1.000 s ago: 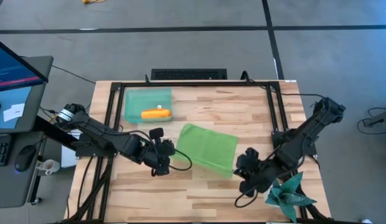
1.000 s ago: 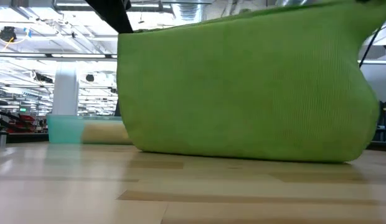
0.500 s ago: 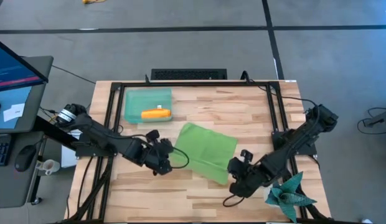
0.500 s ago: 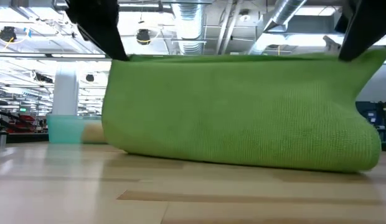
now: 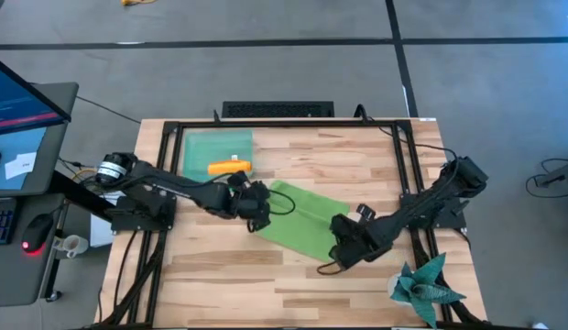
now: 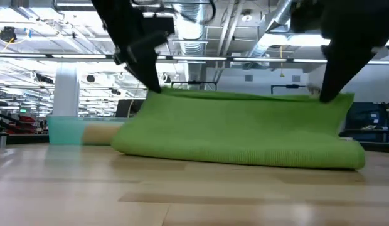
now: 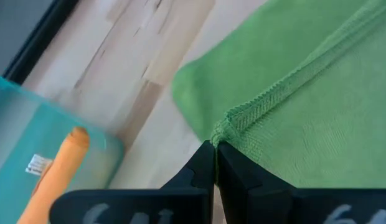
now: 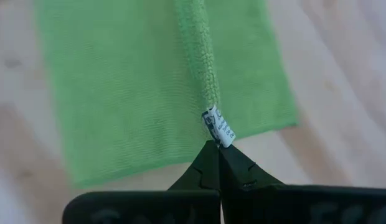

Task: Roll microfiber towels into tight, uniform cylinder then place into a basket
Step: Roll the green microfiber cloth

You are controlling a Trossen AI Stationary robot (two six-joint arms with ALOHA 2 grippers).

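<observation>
The lime green towel [image 5: 304,220] lies folded over on itself at the table's middle, its lower layer on the wood. My left gripper [image 5: 259,211] is shut on its upper layer's left corner. My right gripper [image 5: 342,247] is shut on the right corner. The orange towel [image 5: 229,168] lies rolled in the teal basket [image 5: 197,147] at the far left. My left gripper pinches the hemmed corner [image 7: 229,127] of the towel's upper layer between its two fingertips, slanting down from above. The corner is held well above the lower layer [image 6: 182,141], and the edge runs nearly straight to the other gripper. My right gripper pinches the towel's corner at the white label [image 8: 216,126] between its two fingertips, slanting down from above. The held edge [image 6: 307,97] is raised above the rest of the towel, which lies on the table.
A spiky teal star-shaped object [image 5: 426,286] lies at the table's near right corner. The basket also shows in the low view [image 6: 63,130] behind the towel's left end. Bare wood lies along the near edge and at the far right.
Both grippers have gone down and toward the table's far edge, still shut on the green towel's corners. The held edge has dropped but is still well above the lower layer, and the towel has folded over onto itself.
</observation>
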